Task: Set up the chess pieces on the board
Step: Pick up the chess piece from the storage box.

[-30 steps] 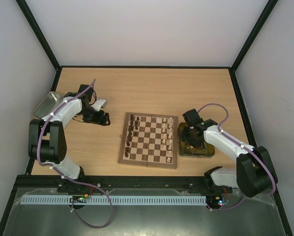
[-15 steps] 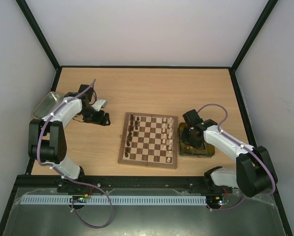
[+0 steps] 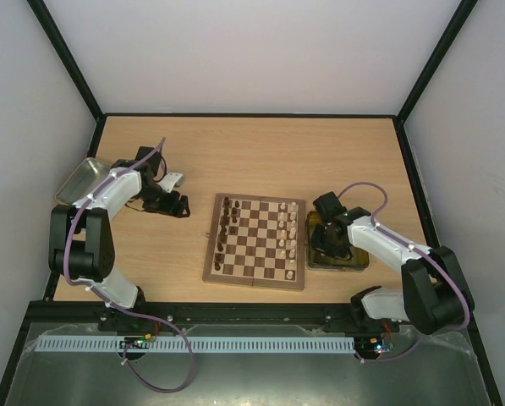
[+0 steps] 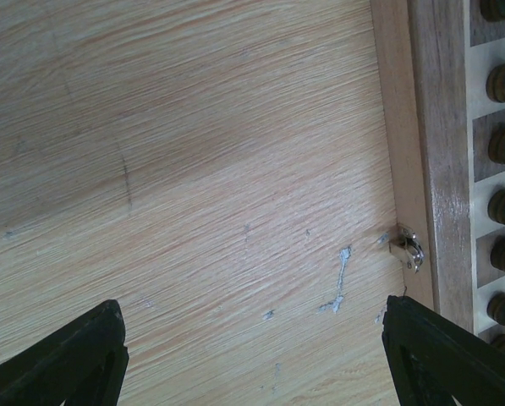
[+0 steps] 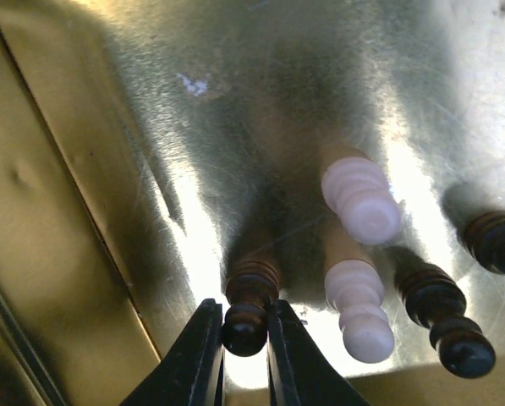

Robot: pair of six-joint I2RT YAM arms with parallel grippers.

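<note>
The board (image 3: 254, 241) lies at the table's middle, with dark chess pieces (image 3: 224, 228) along its left side and pale ones (image 3: 291, 230) along its right. My right gripper (image 5: 244, 338) is down in the yellowish tray (image 3: 337, 258) and is shut on the head of a dark piece (image 5: 249, 311). Two pale pieces (image 5: 359, 296) and two more dark ones (image 5: 442, 320) stand beside it. My left gripper (image 3: 178, 205) is open and empty over bare table, left of the board. The board's edge and clasp show in the left wrist view (image 4: 407, 247).
A grey metal tray (image 3: 79, 178) sits at the far left edge behind my left arm. The yellowish tray's raised wall (image 5: 41, 254) runs close on the left of my right gripper. Bare wood lies behind the board.
My right gripper has shifted slightly left and lower inside the yellowish tray. The left arm has barely moved.
</note>
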